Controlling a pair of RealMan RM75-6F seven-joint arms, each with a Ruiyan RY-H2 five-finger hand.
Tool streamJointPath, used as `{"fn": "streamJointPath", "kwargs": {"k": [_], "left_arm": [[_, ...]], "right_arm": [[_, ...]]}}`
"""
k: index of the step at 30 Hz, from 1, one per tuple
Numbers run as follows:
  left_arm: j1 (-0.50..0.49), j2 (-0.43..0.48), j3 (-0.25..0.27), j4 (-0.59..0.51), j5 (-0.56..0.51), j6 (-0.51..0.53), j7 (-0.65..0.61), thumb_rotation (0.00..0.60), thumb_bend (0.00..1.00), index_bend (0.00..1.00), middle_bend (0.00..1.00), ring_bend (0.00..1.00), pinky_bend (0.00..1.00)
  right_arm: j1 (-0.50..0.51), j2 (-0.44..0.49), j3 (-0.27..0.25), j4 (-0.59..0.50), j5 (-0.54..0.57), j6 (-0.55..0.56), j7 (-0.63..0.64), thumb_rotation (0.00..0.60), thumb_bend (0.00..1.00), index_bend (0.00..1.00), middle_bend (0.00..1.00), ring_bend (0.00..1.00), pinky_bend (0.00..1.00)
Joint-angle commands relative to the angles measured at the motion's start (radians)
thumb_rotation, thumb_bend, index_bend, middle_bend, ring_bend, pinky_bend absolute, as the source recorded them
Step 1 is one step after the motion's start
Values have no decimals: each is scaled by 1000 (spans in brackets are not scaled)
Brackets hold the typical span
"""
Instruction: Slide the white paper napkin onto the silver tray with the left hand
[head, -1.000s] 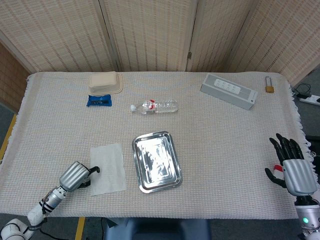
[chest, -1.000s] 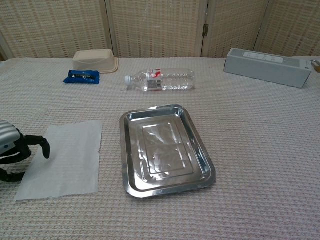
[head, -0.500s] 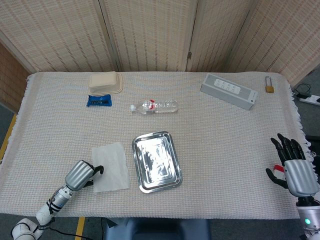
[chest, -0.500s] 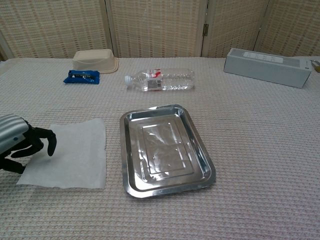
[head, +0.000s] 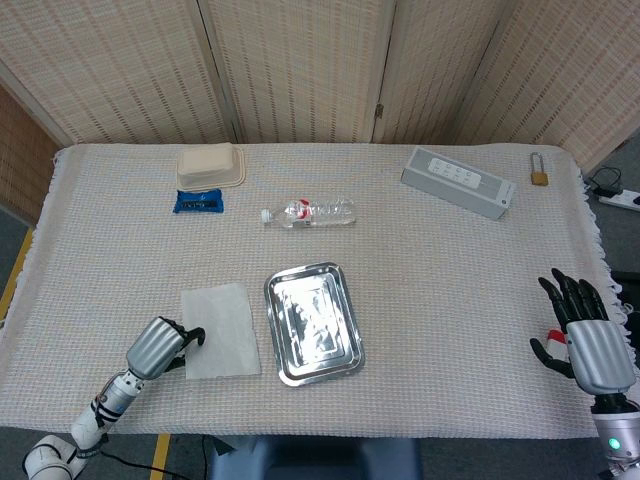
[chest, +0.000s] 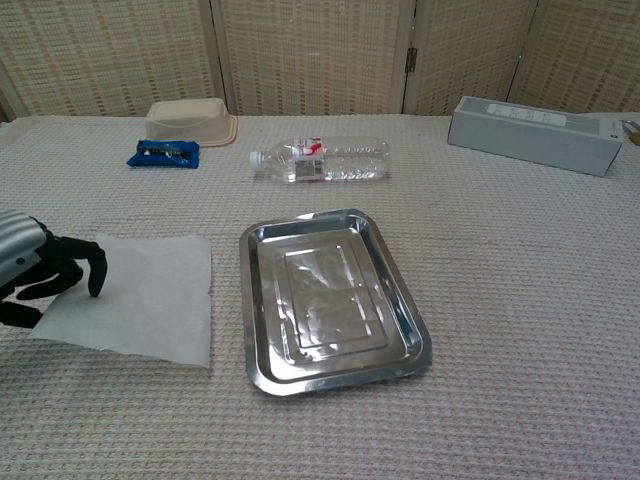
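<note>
The white paper napkin (head: 222, 318) (chest: 140, 295) is being lifted off the tablecloth at its left side, just left of the silver tray (head: 313, 322) (chest: 325, 298), its right edge a small gap from the tray's rim. My left hand (head: 160, 346) (chest: 40, 270) sits at the napkin's left edge with its dark fingertips (chest: 96, 283) bent down onto the paper; it grips that edge. The tray is empty. My right hand (head: 590, 345) hangs by the table's right edge with its fingers spread, holding nothing; the chest view does not show it.
A clear water bottle (head: 308, 212) (chest: 322, 160) lies on its side behind the tray. A cream lidded container (head: 210, 165) (chest: 190, 121) and a blue packet (head: 198, 201) (chest: 163, 152) sit back left. A grey box (head: 458, 181) (chest: 535, 134) and a padlock (head: 539, 176) are back right.
The napkin has slid right toward the tray and turned slightly under my left fingertips. My left hand moved right with it. The right hand has barely moved.
</note>
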Motion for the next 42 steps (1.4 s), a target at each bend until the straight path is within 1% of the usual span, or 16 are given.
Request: {"fn": "streamJointPath", "kwargs": {"k": [1, 5, 9, 15, 17, 19, 21, 25, 29, 33, 38, 42], "left_arm": [[-22, 19, -31, -5, -29, 61, 19, 600, 532, 641, 1000, 981, 1000], [-59, 38, -83, -35, -75, 138, 18, 600, 532, 641, 1000, 978, 1000], [-104, 45, -108, -56, -92, 174, 34, 600, 533, 641, 1000, 977, 1000], [-174, 28, -111, -88, -81, 209, 107, 600, 539, 641, 1000, 978, 1000], [-193, 19, -104, -102, -70, 213, 131, 600, 541, 641, 1000, 978, 1000], [-207, 5, -84, -115, -47, 214, 170, 600, 544, 641, 1000, 978, 1000], [-209, -13, -62, -125, -27, 190, 220, 600, 551, 642, 1000, 977, 1000], [-195, -40, -22, -144, -1, 97, 302, 600, 562, 646, 1000, 974, 1000], [-195, -65, -4, -163, 8, 17, 329, 600, 563, 646, 1000, 974, 1000], [-211, -97, 16, -159, 22, -69, 365, 600, 562, 644, 1000, 973, 1000], [-233, -141, 46, -144, 56, -107, 395, 600, 562, 640, 1000, 972, 1000], [-243, -162, 50, -131, 63, -110, 402, 600, 563, 641, 1000, 972, 1000]], "right_arm": [[-1, 2, -3, -2, -6, 3, 2, 600, 350, 0, 0, 0, 0], [-2, 7, -10, -5, -20, 2, 7, 600, 350, 0, 0, 0, 0], [-1, 10, -14, -12, -30, 3, 19, 600, 350, 0, 0, 0, 0], [-4, 26, -19, -14, -48, 14, 61, 600, 350, 0, 0, 0, 0], [-5, 34, -18, -13, -51, 19, 78, 600, 350, 0, 0, 0, 0], [-8, 41, -18, -13, -57, 30, 98, 600, 350, 0, 0, 0, 0], [-13, 49, -18, -14, -66, 44, 117, 600, 350, 0, 0, 0, 0], [-29, 63, -18, -16, -86, 87, 150, 600, 351, 0, 0, 0, 0], [-54, 77, -3, -18, -75, 146, 199, 600, 350, 0, 0, 0, 0], [-72, 94, 12, -18, -54, 178, 247, 600, 350, 0, 0, 0, 0], [-89, 103, 24, -17, -40, 208, 284, 600, 350, 0, 0, 0, 0], [-96, 109, 26, -17, -42, 217, 300, 600, 350, 0, 0, 0, 0]]}}
